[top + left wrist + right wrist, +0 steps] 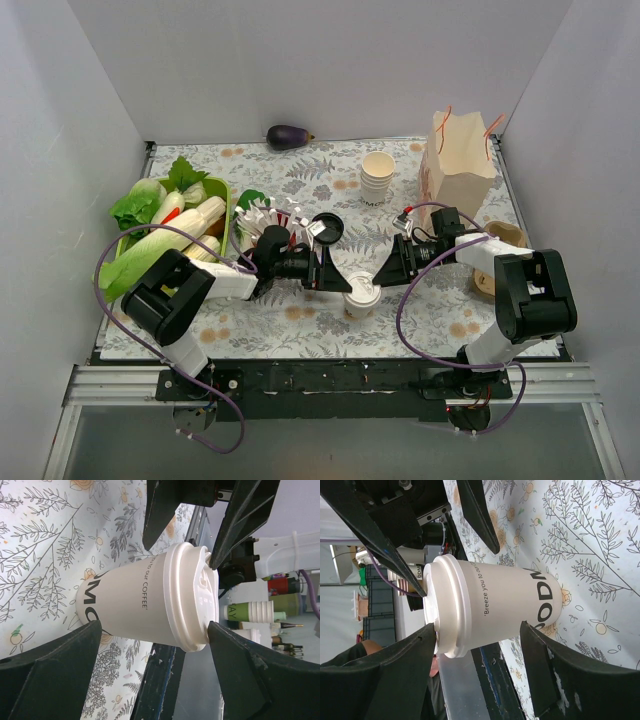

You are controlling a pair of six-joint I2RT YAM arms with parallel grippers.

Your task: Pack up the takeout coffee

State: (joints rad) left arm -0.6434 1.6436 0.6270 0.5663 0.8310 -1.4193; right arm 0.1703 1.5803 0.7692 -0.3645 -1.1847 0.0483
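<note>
The takeout coffee (362, 297), a cream paper cup with a white lid (364, 291), stands upright on the floral cloth near the front edge. It sits between my two arms. My left gripper (335, 280) is open at its left side. In the left wrist view its jaws span the cup (135, 600) from base to lid (192, 595), with one fingertip (216, 630) against the lid's top. My right gripper (385, 272) is open at the cup's right side. Its jaws bracket the cup (505, 605) the same way, one fingertip (425, 635) at the lid (447, 605).
A brown paper bag (458, 155) stands at the back right, a stack of lidless cups (378, 178) to its left. A flat black lid (326, 227) lies behind the left gripper. A green basket (228, 190) of vegetables sits left, an eggplant (289, 136) at the back wall.
</note>
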